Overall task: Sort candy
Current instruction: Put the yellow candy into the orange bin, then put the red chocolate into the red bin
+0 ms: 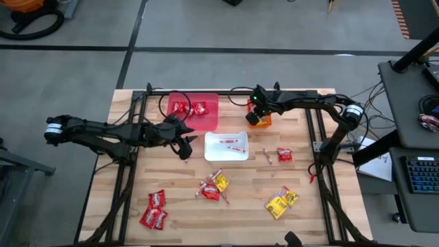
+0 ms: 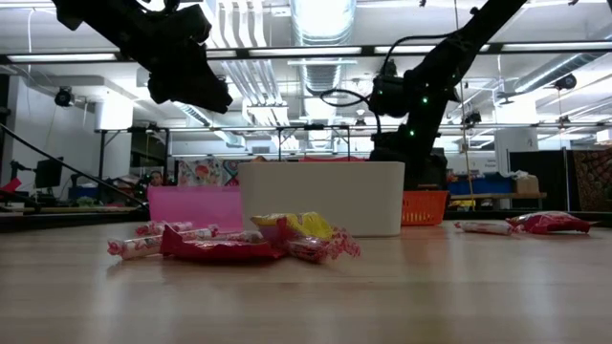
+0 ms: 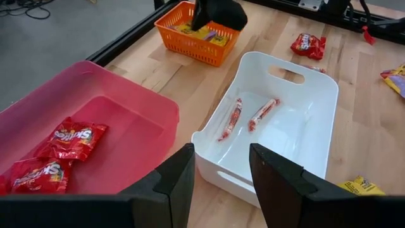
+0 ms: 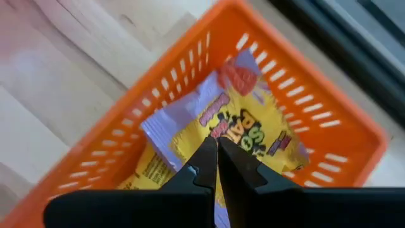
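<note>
inside the white bin (image 3: 316, 101) lie two sticks (image 3: 247, 117); left jaws apart, right jaws shut.

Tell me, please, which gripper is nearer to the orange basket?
Right. The right gripper hangs shut directly over the orange basket; the left gripper sits farther off, between the pink bin and white bin.

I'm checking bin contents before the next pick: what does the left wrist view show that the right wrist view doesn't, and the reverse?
Only the left wrist view shows the pink-red plastic bin holding shiny red packets, and the white plastic bin with two thin red-and-white sticks.

Only the right wrist view shows up close the right gripper, jaws shut, right above a yellow-orange packet.

Both show the orange plastic basket with yellow candy inside.
</note>
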Tool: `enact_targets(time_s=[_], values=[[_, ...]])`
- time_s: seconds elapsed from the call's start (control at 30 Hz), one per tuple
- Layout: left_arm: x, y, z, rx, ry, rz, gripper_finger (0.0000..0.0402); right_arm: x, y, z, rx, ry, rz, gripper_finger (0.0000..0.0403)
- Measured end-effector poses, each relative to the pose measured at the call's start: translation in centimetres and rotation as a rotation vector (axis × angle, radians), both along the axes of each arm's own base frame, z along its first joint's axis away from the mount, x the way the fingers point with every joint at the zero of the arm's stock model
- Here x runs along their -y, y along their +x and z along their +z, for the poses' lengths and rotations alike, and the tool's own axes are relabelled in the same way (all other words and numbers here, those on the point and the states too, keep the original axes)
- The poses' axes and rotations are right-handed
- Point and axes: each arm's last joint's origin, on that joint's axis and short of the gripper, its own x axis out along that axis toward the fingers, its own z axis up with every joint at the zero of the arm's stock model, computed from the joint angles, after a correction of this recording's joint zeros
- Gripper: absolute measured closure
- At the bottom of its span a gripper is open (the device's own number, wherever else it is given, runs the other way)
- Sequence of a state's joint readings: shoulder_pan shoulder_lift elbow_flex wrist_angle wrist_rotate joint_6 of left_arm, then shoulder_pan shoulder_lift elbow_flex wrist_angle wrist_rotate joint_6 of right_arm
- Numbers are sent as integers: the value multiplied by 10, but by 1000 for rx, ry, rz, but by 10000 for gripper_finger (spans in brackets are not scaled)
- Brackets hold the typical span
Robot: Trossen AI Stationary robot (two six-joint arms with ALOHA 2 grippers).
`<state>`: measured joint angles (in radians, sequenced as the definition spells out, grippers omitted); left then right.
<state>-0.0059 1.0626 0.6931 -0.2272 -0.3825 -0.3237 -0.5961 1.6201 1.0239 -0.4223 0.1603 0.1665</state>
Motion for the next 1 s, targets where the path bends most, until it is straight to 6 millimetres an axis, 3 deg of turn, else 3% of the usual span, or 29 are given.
enact_targets(time_s=[0.37,0.6,0.83,1.0], values=[[0,0,0,3,-9,6,267,1,0,40,95,-100,8,394],[1,-4,-6,-37,-108,25,267,-12,1,55,183,-54,93,394],[9,-11,-15,-113,-322,34,267,-27,0,68,200,-62,144,394],[34,-21,-24,-235,-602,1,267,-33,1,70,192,-67,177,394]])
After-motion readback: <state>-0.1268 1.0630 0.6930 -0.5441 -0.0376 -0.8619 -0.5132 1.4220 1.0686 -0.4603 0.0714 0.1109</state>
